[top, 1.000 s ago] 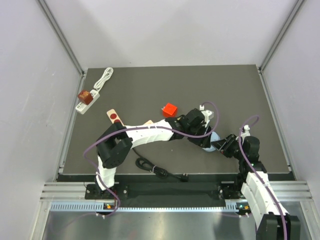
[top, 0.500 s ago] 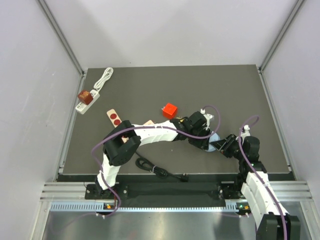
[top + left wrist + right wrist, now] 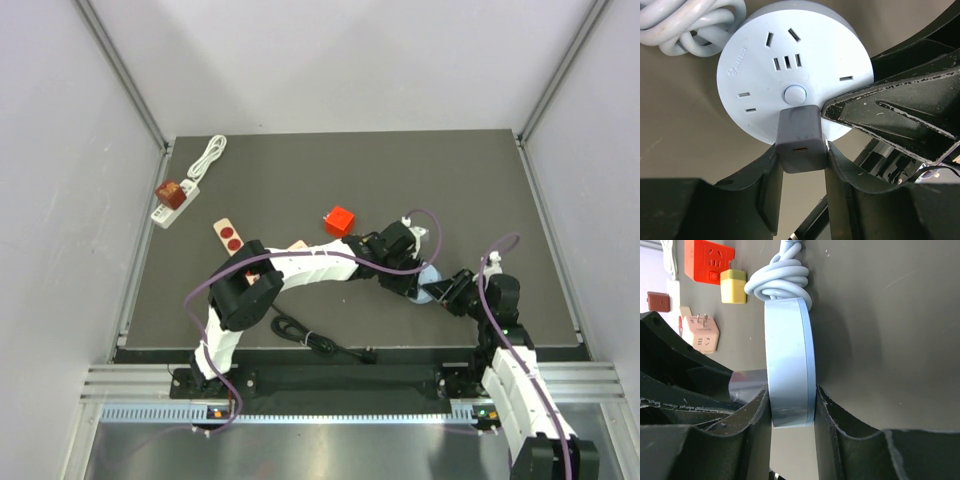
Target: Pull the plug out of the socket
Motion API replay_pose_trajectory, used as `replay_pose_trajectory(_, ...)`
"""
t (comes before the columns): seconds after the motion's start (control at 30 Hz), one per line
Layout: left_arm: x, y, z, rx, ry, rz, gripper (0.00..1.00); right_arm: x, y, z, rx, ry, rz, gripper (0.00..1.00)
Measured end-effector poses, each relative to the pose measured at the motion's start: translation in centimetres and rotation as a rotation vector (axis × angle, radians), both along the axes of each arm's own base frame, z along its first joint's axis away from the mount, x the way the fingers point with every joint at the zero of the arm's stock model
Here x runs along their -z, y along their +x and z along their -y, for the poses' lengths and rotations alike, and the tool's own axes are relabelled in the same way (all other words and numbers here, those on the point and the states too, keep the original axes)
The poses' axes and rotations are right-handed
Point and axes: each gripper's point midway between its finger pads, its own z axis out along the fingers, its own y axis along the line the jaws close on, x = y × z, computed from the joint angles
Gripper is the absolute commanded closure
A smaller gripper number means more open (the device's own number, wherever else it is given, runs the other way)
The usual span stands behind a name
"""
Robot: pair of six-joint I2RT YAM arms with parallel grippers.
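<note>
Two-arm unplugging, at the moment of grasp. The round pale-blue socket [image 3: 790,65] lies toward the near right of the table [image 3: 400,170], between the 2 wrists. Its coiled white cable [image 3: 690,25] is bunched at the rim.

(a) Left wrist view: the socket's face is turned squarely toward this camera. The grey plug [image 3: 801,137] sits in the outlet nearest the lower rim, just below the round button, and stands out of the face toward the lens. The left gripper [image 3: 801,167] straddles it. Its fingers [image 3: 767,185] lie against the plug's 2 flanks with no gap visible, so the grip appears made at a narrow setting.

(b) Right wrist view: the same disc is seen edge-on. The right gripper [image 3: 791,407] is clamped on the socket [image 3: 790,365], with 1 finger on the front face and 1 on the back, at the part of the rim opposite the cable. The plug [image 3: 747,385] projects from the face on the left arm's side.

(c) Overhead view: the left gripper [image 3: 405,278] and right gripper [image 3: 447,293] meet almost nose to nose. The left arm is stretched far across the table, and the right arm is folded close.

Governing relation: the plug's long axis runs perpendicular to the socket face and points back along the left fingers. The extraction is therefore judged to be a straight withdrawal of the left wrist along that axis, with the right hand acting as the anchor. Any sideways component would lever the pins against the outlet or twist the disc in the right grip
</note>
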Motion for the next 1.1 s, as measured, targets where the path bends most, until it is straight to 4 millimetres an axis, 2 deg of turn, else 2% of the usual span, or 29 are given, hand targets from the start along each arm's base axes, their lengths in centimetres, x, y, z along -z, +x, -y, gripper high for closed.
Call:
replay_pose_trajectory(0.33,-0.2,-0.1,0.4,-0.013,-0.015,-0.005,1.00,-0.2,-0.3,0.7,0.053,-0.017,0.022,1.00)
replay_pose_trajectory(0.63,-0.3,0.2,-0.3,-0.050,-0.032,0.073,1.00,0.1,-0.3,0.3,0.049,0.014,-0.013,1.00)
replay_pose_trajectory(0.73,-1.0,0.0,-1.1,-0.063,-0.037,0.153,1.00,-0.2,-0.4,-0.2,0.032,0.045,-0.016,1.00)
replay_pose_trajectory(0.8,-2.1,0.0,-2.2,-0.069,-0.038,0.199,1.00,0.3,-0.3,0.4,0.064,0.020,-0.033,1.00)
replay_pose_trajectory(0.9,-5.3,1.2,-2.5,-0.100,-0.101,0.236,1.00,0.2,0.4,1.0,0.097,0.001,-0.022,1.00)
replay_pose_trajectory(0.97,-6.6,1.9,-2.2,-0.120,-0.143,0.223,1.00,0.2,0.5,1.2,0.108,-0.005,-0.018,1.00)
replay_pose_trajectory(1.1,-6.8,2.5,-2.2,-0.143,-0.164,0.187,1.00,0.2,0.7,1.4,0.116,-0.010,-0.013,1.00)
